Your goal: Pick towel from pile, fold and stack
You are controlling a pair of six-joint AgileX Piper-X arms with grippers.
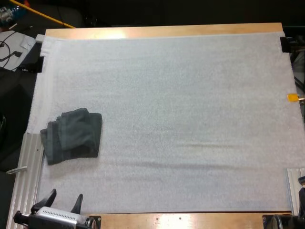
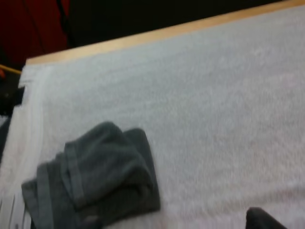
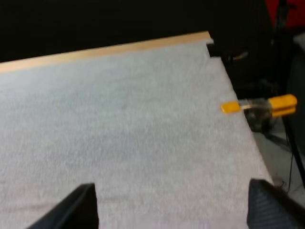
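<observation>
One dark grey-green towel [image 1: 72,136] lies folded in layers near the left edge of the white mat [image 1: 181,109]. In the left wrist view the same towel [image 2: 95,176] has its folds and hems showing, and a dark fingertip [image 2: 263,220] stands off to its side, clear of it. My left gripper [image 1: 64,199] hovers open at the mat's near edge, a short way in front of the towel and holding nothing. In the right wrist view my right gripper [image 3: 174,202] is open over bare mat [image 3: 143,129], with its two fingers wide apart.
Aluminium rails run along the mat's near left side [image 1: 27,167] and near right side [image 1: 293,183]. The wooden table edge [image 1: 162,31] borders the far side. Cables and clutter [image 1: 12,43] sit beyond the far left corner.
</observation>
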